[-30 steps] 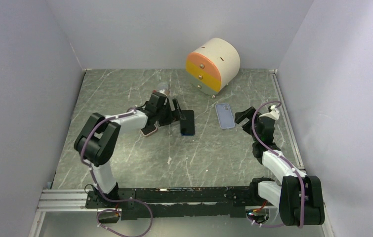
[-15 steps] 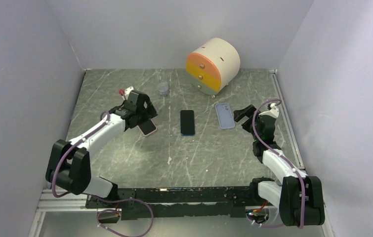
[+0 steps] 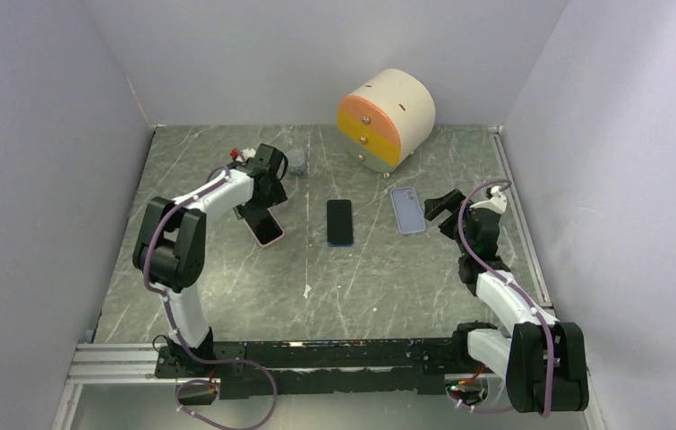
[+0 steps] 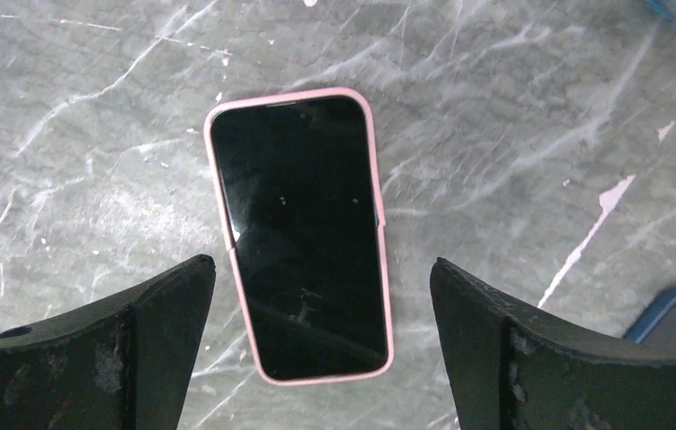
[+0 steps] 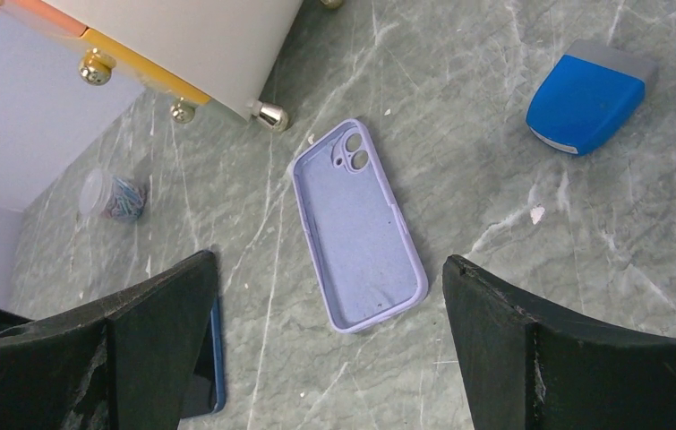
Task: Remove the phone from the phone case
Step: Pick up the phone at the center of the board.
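A phone in a pink case (image 3: 265,226) lies flat, screen up, on the marble table. In the left wrist view the same cased phone (image 4: 298,233) lies between and below my fingers. My left gripper (image 3: 258,202) hovers over its far end, open and empty (image 4: 320,269). A bare blue phone (image 3: 339,222) lies at the table's middle. An empty lilac case (image 3: 407,210) lies to its right, inside up (image 5: 361,228). My right gripper (image 3: 441,210) is open and empty (image 5: 329,264), just right of the lilac case.
A round cream, orange and yellow drawer unit (image 3: 386,116) stands at the back. A small jar of clips (image 3: 296,162) sits behind the left gripper. A blue and grey block (image 5: 589,94) lies near the right gripper. The blue phone's edge (image 5: 204,367) shows by the right gripper's left finger.
My left gripper left the blue phone at the middle, swung left, and now hangs over the pink-cased phone. The blue phone lies flat where it was. The right arm has not moved.
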